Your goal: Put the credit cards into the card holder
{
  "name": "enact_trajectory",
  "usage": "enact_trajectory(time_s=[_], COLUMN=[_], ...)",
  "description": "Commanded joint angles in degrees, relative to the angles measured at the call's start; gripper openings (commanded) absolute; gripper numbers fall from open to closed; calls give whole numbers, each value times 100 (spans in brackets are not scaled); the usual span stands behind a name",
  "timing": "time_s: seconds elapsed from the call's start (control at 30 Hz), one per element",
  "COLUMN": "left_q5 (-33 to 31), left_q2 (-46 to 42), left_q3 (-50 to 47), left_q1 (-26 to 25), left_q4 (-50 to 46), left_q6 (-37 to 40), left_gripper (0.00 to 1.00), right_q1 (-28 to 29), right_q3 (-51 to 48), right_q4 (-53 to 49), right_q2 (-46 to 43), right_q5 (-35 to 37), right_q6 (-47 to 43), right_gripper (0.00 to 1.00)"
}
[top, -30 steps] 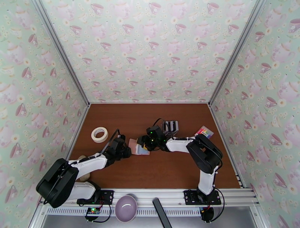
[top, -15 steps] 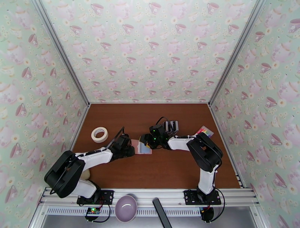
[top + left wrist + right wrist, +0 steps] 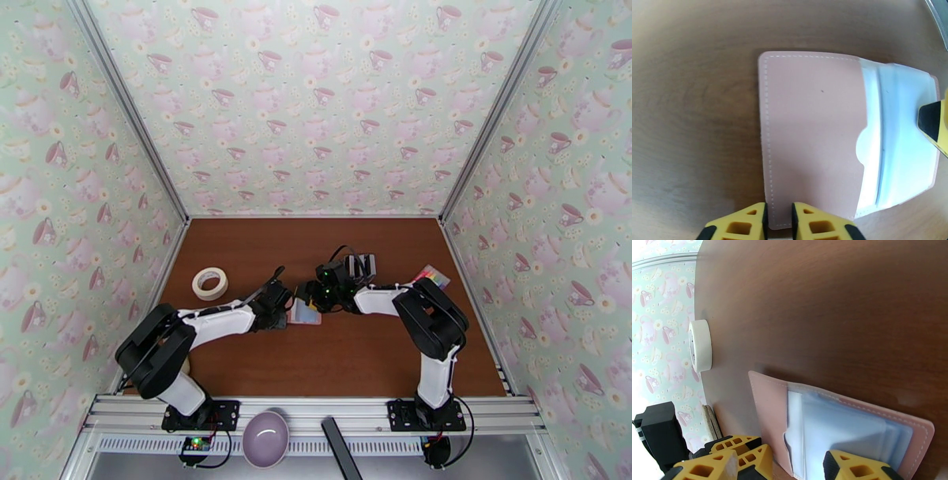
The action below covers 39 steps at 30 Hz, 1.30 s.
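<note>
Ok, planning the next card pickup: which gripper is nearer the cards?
Right. The right gripper is at the holder's side nearer the cards; the left gripper is at the holder's opposite side.

1. A brown wood-grain table top (image 3: 691, 118) is seen across the whole frame, blurred toward its edges.
2. A pink, rectangular, white-stitched card holder (image 3: 809, 130) is laid open and flat on it.
3. The holder's left part is formed by a pink pocket panel, with a half-round notch cut into its right edge.
4. Pale bluish clear plastic pockets (image 3: 900, 138) are exposed to the right of that panel.
5. The left gripper (image 3: 778, 221) is placed at the holder's near edge, its yellow fingers drawn nearly together with a narrow gap left between them.
6. The right gripper's yellow, black-padded fingertip (image 3: 936, 126) is seen over the clear pockets at the frame's right edge; contact cannot be judged.
</note>
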Motion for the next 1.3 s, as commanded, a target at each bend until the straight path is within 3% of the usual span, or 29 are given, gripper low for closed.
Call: enact_trajectory(time_s=[0.0,0.6,0.9,1.27], left_q5=[77,501,229,241], left_q2=[498,64,-657,-942], left_q3=[-270,-649,-556,17], left_q1=[-78,-453,-432,-83], left_q4=[-331,106,-269,-507], left_q6=[29,-580,-537,-143], left_gripper=[19,20,25,32], right_q1=[-48,-90,-92,106], right_q3=[107,457,854,1011], right_q4=[-46,-816,-1280,-2531], right_q2=[189,127,-157,-671], right_q5=[-87,19,-8,977], right_q6=[-129,-612,-894,-1531], right_gripper=[62,62,63,63])
